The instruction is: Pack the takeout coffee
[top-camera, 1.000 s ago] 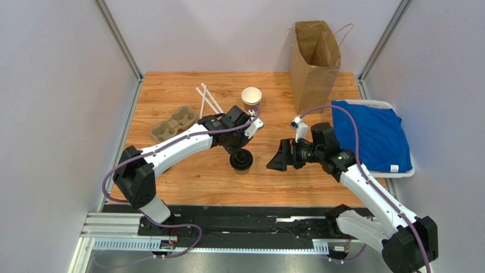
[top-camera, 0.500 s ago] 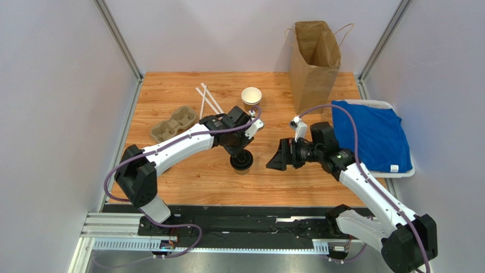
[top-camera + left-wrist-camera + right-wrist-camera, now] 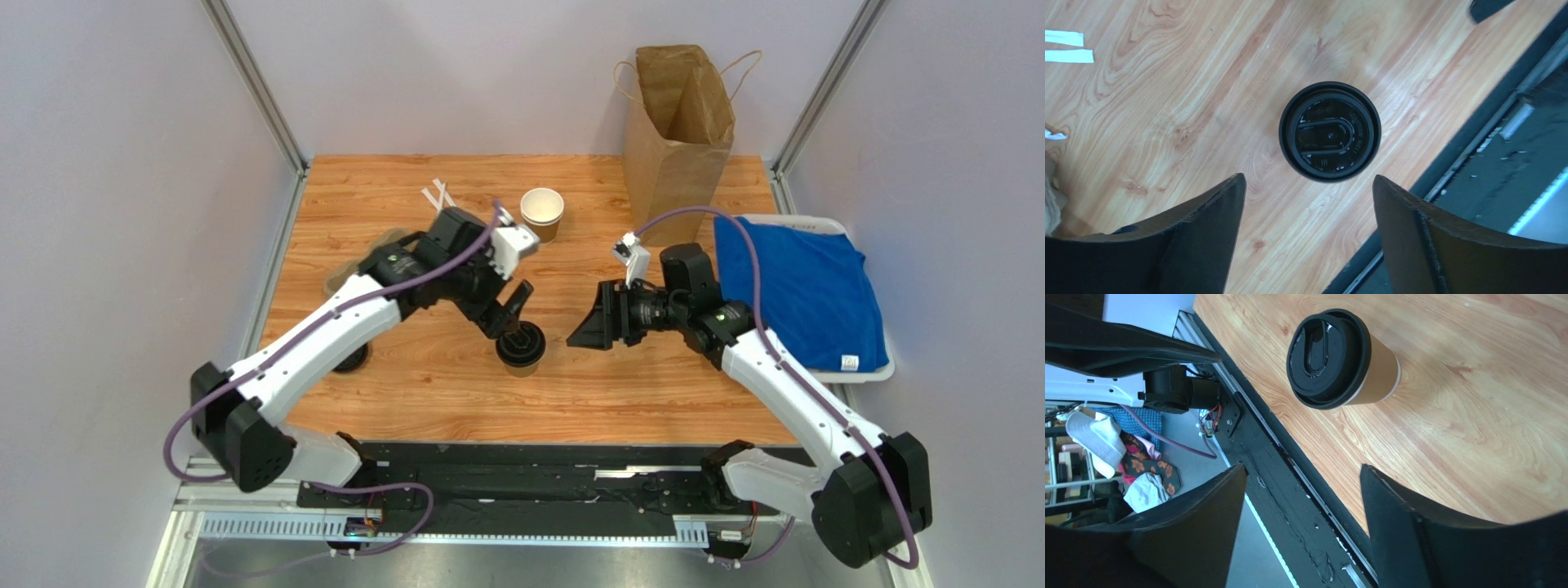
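Left gripper (image 3: 1309, 187): the jaws are standing wide apart and gripping nothing; you are looking straight down between them.
Right gripper (image 3: 1303, 473): the jaws are standing apart and empty, and they are pointing sideways, well above the table (image 3: 1168, 92), toward the cup.
Coffee cup (image 3: 1379, 373): it is standing upright on the table, just beyond the left fingertips and roughly centred on their gap. It is sitting ahead of the right jaws, apart from both fingers.
Contact: nothing is touching the cup.
Weight: you are probably dealing with a light load. The fill cannot be told with the cover on, so be treating it as holding liquid.
Wall: the thin paper is likely yielding under a hard squeeze, so be closing gently.
Lid (image 3: 1330, 139): the smooth black plastic is looking slippery, and a press-fit cover may be popping off if you are lifting by it.
Hold point: be closing across the brown paper wall, just under the rim of the cover, coming in from the side.
Carrying: be keeping it upright on the way to the paper bag (image 3: 677, 129), which is standing open well beyond the right jaws.
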`<action>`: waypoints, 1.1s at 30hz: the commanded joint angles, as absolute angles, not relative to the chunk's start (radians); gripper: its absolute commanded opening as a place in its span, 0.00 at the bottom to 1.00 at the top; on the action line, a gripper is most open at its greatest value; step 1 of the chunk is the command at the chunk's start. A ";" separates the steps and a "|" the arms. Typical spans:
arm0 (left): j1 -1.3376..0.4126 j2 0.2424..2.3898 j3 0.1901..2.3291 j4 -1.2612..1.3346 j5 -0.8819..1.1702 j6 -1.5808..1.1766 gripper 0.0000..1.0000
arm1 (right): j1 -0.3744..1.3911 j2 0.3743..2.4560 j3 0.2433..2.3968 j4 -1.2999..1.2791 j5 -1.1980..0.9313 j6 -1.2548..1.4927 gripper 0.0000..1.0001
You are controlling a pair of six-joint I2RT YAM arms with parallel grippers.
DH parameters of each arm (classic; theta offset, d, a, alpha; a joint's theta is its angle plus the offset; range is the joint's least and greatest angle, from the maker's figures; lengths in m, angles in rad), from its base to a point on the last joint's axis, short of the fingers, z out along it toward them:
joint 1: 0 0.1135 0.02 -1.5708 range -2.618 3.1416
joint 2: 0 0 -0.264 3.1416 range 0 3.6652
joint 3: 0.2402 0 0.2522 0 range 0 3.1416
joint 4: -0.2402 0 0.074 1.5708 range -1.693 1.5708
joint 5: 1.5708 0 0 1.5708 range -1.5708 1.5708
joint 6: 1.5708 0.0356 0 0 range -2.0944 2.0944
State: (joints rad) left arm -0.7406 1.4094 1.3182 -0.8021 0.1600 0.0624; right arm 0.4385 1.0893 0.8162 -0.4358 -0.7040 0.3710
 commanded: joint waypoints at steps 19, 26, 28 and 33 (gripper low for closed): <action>-0.430 1.390 0.927 -0.278 1.029 -0.437 0.29 | 0.609 1.473 1.023 -0.144 -0.879 0.684 0.25; -0.430 1.459 0.919 -0.245 1.014 -0.495 0.21 | 0.609 1.560 1.009 -0.140 -0.868 0.649 0.20; -0.430 1.485 0.917 -0.250 1.011 -0.500 0.20 | 0.611 1.598 1.011 -0.152 -0.867 0.627 0.13; -0.430 1.563 0.922 -0.291 0.943 -0.476 0.13 | 0.607 1.655 1.006 -0.173 -0.879 0.601 0.11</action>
